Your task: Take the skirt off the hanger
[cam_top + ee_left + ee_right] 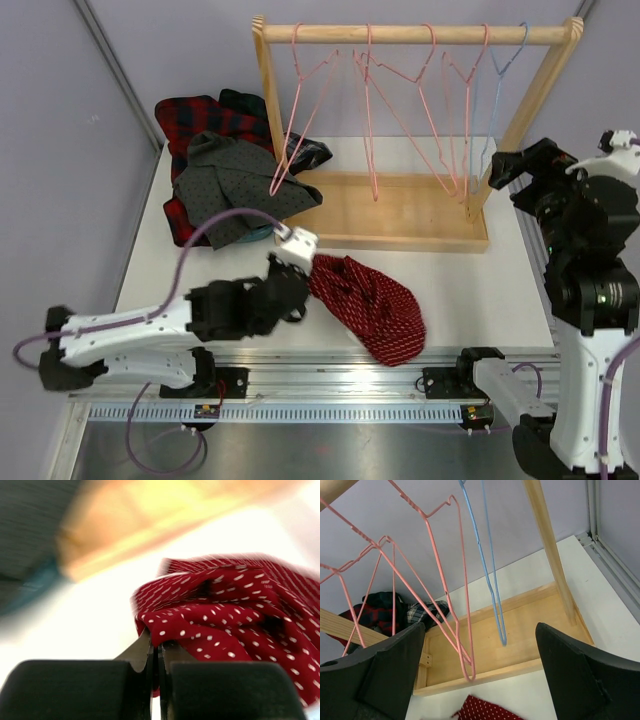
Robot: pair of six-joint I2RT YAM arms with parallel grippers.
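Observation:
The red skirt with white dots (370, 305) is held up in the air over the white table, off any hanger; it fills the left wrist view (230, 615) and its edge shows in the right wrist view (485, 711). My left gripper (300, 290) is at the skirt's left edge, well above the table. Its jaws (157, 652) are shut, with a fold of the red fabric pinched between them. My right gripper (520, 168) is held high by the rack's right post. It is open and empty (482, 675), facing the bare blue hanger (490, 580) and the pink hangers (455, 605).
A wooden rack (410, 35) with several bare pink hangers and one blue hanger (505, 60) stands at the back, on a wooden base tray (400, 215). A pile of dark and plaid garments (230, 170) lies at the back left.

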